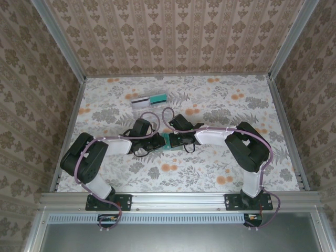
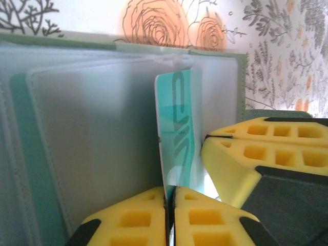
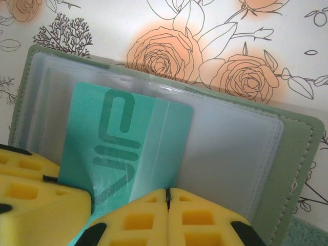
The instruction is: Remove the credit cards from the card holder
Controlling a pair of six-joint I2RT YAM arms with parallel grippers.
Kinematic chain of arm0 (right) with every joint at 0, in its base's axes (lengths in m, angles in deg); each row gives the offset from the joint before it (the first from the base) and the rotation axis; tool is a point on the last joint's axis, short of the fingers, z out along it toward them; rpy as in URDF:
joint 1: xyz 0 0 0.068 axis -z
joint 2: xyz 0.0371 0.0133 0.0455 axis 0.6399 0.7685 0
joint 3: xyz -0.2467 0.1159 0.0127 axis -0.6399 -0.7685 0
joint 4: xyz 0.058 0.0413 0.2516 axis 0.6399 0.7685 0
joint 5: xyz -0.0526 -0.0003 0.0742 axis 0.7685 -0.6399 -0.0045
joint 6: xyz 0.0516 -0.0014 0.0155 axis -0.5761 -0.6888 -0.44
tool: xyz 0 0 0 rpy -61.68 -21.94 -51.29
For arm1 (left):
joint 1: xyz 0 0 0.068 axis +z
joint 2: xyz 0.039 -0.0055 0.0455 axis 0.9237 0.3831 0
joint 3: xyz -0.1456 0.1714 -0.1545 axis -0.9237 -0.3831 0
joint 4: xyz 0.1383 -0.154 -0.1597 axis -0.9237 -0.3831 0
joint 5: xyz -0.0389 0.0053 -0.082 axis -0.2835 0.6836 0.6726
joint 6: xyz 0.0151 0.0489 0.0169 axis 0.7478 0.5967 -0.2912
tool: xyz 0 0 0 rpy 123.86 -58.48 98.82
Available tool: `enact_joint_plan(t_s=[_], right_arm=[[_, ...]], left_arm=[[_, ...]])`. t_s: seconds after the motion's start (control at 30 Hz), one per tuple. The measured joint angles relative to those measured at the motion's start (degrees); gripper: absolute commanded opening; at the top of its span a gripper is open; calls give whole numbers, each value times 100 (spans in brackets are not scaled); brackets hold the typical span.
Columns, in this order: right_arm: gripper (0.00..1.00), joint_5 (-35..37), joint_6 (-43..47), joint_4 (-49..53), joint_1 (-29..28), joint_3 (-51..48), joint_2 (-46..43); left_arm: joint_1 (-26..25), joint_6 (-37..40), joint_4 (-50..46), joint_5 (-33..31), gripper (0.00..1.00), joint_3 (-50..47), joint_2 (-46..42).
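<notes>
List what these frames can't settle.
- Top view: card holder mostly under the arms' wrists; grips unreadable.
- Right wrist: teal card bottom edge behind right gripper; pinching card or sleeve, unclear.
- Left wrist: left gripper is closing on the card; more cards behind frosted sleeves? Blurred.
- Top view: clear box contents too small.

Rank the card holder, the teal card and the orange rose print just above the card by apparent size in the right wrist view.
1. Card holder, spans most of the frame.
2. Teal card, lower part hidden, yet clearly bigger than the rose.
3. Orange rose print, smallest.
</notes>
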Motion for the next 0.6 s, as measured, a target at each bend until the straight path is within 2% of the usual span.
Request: enact_joint_plan(t_s=[0.13, 0.37, 0.6], right_arm=[[8, 0, -2, -20, 0, -7, 0], [23, -111, -83, -293, 85, -243, -105], [26, -136, -90, -297, 144, -372, -243]], left_arm=[[2, 11, 0, 22, 3, 0, -127], [170, 17, 4, 66, 3, -76, -184], [426, 87, -122, 109, 3, -271, -531]])
